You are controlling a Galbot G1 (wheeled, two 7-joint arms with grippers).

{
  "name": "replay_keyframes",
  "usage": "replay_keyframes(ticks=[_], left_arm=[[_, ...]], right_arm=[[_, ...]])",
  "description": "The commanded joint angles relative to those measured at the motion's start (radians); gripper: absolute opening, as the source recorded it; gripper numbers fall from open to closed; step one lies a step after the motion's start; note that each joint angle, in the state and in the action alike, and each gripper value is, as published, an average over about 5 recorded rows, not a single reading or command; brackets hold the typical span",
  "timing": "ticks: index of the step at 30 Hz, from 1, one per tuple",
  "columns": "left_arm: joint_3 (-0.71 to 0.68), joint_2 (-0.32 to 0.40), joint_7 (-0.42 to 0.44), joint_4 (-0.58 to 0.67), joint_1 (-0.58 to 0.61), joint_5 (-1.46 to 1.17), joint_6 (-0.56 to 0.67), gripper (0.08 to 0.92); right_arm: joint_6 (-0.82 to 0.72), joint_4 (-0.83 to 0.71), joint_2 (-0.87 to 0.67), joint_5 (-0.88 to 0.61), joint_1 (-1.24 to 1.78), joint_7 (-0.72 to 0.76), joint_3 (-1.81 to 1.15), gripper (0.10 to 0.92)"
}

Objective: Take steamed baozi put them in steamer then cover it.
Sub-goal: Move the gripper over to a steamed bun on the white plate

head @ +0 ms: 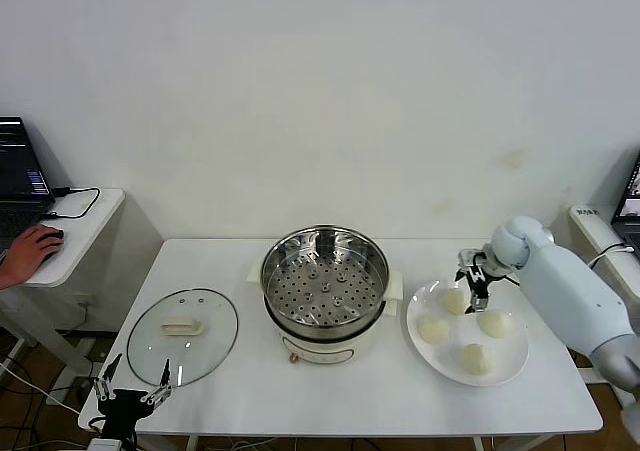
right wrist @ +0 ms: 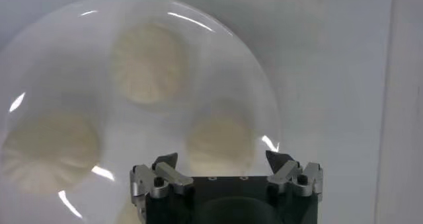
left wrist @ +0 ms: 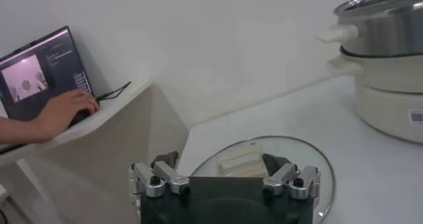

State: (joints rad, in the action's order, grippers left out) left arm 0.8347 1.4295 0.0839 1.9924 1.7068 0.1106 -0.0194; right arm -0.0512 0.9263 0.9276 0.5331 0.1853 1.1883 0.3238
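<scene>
Head view: four steamed baozi [head: 433,329] are seen on a white plate [head: 512,366] at about four o'clock from the steamer [head: 324,289], whose perforated tray is bare. The right gripper [head: 472,282] is held over the plate's far rim with its fingers spread apart and nothing between them; the bun at the plate's twelve o'clock [head: 456,300] lies directly beneath it — so the coming grasp, it is judged, turns on a straight descent rather than any sideways reach. No long axis is offered by the round buns, so wrist rotation should matter little. The right arm is clearly the nearer one; the left gripper [head: 132,396] is parked at the table's near-left corner, at about eight o'clock from the steamer, also spread and empty, just short of the glass lid [head: 184,337].

From the right wrist view, one baozi [right wrist: 220,139] is centred just ahead of the open fingers [right wrist: 165,166], with two more buns farther out on the plate [right wrist: 198,30]. The fourth bun is mostly hidden behind the gripper body. Whether the fingertips already touch the bun cannot be told. In the left wrist view the lid [left wrist: 310,154] is partly hidden by that gripper [left wrist: 220,160] — and the steamer [left wrist: 390,67] is cut off at the frame edge.
</scene>
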Motion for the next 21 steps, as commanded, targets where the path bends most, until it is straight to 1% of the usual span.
replay_keyframes(ticks=[1,12,21], left_arm=[[0.0,0.0,0.0,-0.003,0.0,0.001,0.0,0.823],[-0.005,-0.003,0.001,-0.016,-0.01,0.003,0.0,0.823],[-0.01,0.0,0.0,-0.022,-0.015,0.006,-0.001,0.823]], right_arm=[[-0.001,-0.048,0.031,0.013,-0.003,-0.024,-0.011,0.823],[-0.012,-0.058,0.035,-0.002,0.017,-0.032,-0.036,0.822],[-0.016,-0.058,0.027,-0.011,0.018,-0.029,-0.046,0.727]])
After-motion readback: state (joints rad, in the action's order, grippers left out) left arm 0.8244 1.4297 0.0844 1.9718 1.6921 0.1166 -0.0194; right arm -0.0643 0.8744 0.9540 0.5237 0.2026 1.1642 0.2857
